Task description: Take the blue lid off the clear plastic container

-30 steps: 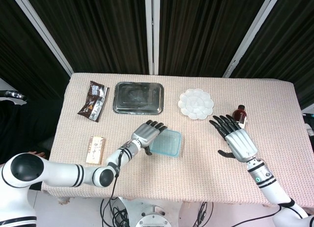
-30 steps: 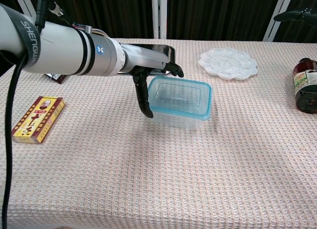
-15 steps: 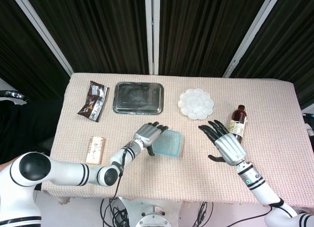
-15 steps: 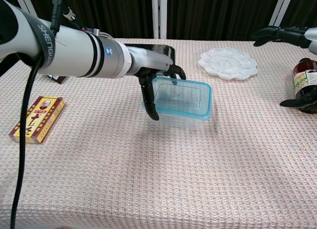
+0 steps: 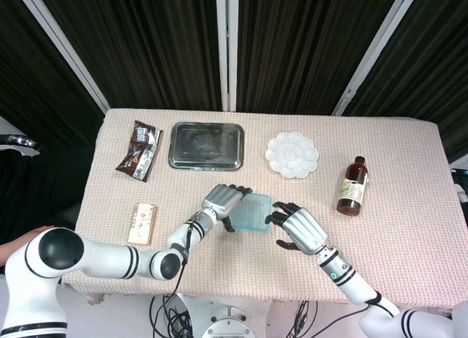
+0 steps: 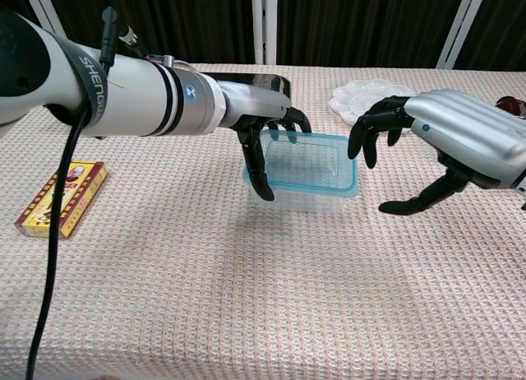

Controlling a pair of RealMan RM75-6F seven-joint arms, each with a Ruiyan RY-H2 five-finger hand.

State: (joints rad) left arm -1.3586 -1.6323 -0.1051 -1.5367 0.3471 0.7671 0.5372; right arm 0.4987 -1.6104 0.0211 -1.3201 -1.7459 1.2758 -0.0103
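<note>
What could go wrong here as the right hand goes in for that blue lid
The container is steadied only at its left end by the left hand, so a push from the right hand could slide or tip it. The right hand's fingers are spread and not yet on the blue lid; they may press it down instead of catching its edge.

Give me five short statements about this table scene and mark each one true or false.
1. The left hand holds the clear container at its left end. True.
2. The right hand grips the blue lid. False: it hovers open just right of it.
3. The lid is off. False: it sits on the container.
4. The brown bottle stands upright. True.
5. The white palette lies on the metal tray. False: it lies beside it.
</note>
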